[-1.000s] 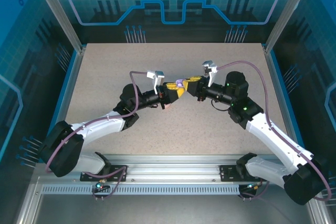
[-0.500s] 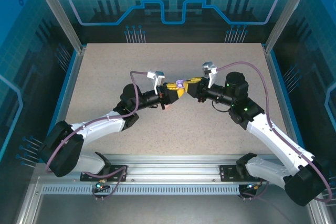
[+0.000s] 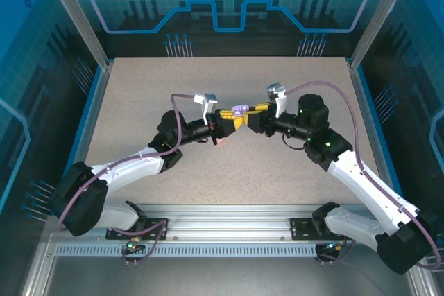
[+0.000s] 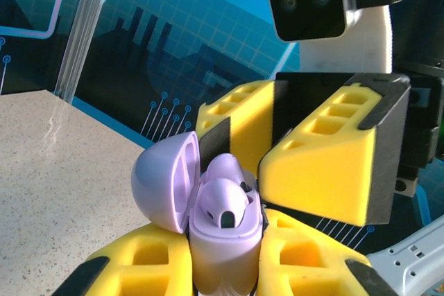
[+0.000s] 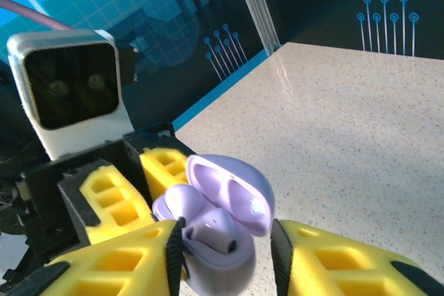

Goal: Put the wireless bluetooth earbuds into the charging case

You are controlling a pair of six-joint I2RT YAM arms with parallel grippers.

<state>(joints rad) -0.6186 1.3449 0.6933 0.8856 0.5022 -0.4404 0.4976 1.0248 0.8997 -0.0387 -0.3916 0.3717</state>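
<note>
A lilac charging case [image 4: 223, 247] stands upright with its lid [image 4: 161, 181] swung open, and my left gripper [image 4: 225, 272] is shut on its body. Two lilac earbuds [image 4: 223, 202] sit in the case's wells, one behind the other. My right gripper [image 5: 227, 246] faces it from the other side, open, its yellow fingers [image 5: 340, 261] standing apart on either side of the case [image 5: 222, 258] without pressing it. The nearer earbud [image 5: 211, 230] rests in its well between them. From above, both grippers [image 3: 229, 117] [image 3: 257, 110] meet over mid-table around the case [image 3: 240, 110].
The speckled beige table [image 3: 229, 178] stretches around the arms, walled by blue panels and metal posts [image 3: 361, 53]. A small pinkish thing [image 3: 222, 141] peeks out on the table under the left wrist. The right gripper's yellow fingers [image 4: 326, 164] loom just behind the case.
The right gripper's jaws have spread apart over the case and drawn back slightly. The left gripper keeps its hold and has not moved.
</note>
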